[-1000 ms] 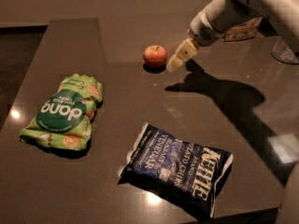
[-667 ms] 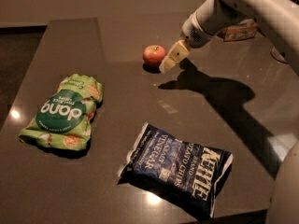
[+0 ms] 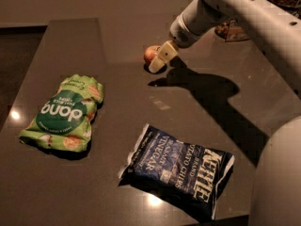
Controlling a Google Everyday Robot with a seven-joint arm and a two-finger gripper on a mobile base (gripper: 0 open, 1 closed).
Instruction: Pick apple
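Apple (image 3: 150, 53) sits on the far part of the table, well apart from the 2 snack bags nearer the camera. The table (image 3: 70, 41) is the biggest thing: a dark, glossy grey-brown top filling almost the whole view, with a few bright spots of light reflected in it. Next is the robot arm (image 3: 235, 8), white and thick, reaching in from the upper right and sloping down toward the apple. A pale rounded part of the robot (image 3: 280, 182) fills the lower right corner. The arm casts a broad dark shadow (image 3: 207, 88) on the tabletop to the right of the apple. The dark blue chip bag (image 3: 181, 171) lies flat near the front edge, its white lettering tilted to the camera and reading Kettle and vinegar. The green snack bag (image 3: 63, 114) lies flat at the left, crumpled, with a dark green round label and white lettering. The 2 bags lie apart from each other and from the arm. The gripper (image 3: 159, 61) ends the arm in a cream-coloured tip, angled down to the left and low over the table. It overlaps the apple's right side, hiding part of the fruit. I cannot tell whether it touches the apple, but it is spread. The apple is the smallest thing, red-orange and round, much smaller than either bag.
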